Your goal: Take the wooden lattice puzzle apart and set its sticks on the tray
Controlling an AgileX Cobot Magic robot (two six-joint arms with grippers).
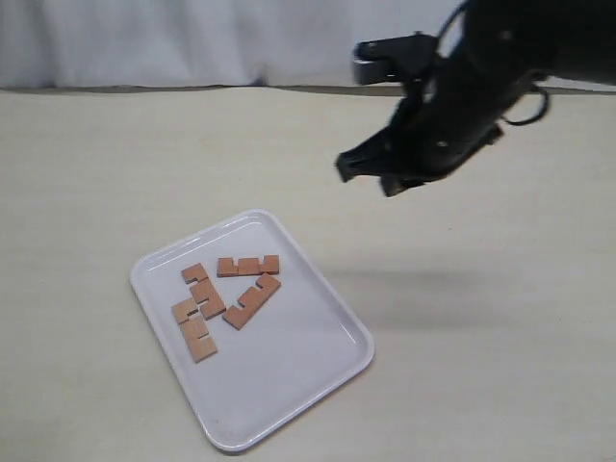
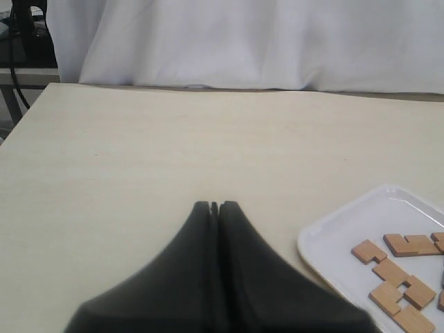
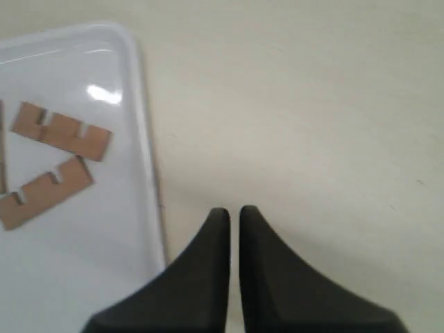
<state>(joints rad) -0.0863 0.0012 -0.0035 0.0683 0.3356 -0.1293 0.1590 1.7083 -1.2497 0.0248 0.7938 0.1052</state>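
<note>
The white tray (image 1: 318, 318) lies on the table with the reddish-brown notched sticks loose on it. No assembled lattice shows. One stick (image 1: 248, 266) lies at the back, another (image 1: 252, 300) slants below it, and two more (image 1: 200, 308) overlap at the left. My right gripper (image 1: 366, 176) hangs high above the table to the right of the tray, shut and holding nothing. Its wrist view has the gripper (image 3: 234, 211) just off the tray's rim (image 3: 142, 104), near two sticks (image 3: 61, 130). My left gripper (image 2: 214, 205) is shut over bare table, beside the tray (image 2: 326, 243) and sticks (image 2: 409, 244).
A white curtain (image 1: 192, 38) runs along the table's far edge. The right arm casts a shadow (image 1: 423, 289) on the tabletop right of the tray. A dark stand (image 2: 28, 35) shows beyond the table's corner in the left wrist view.
</note>
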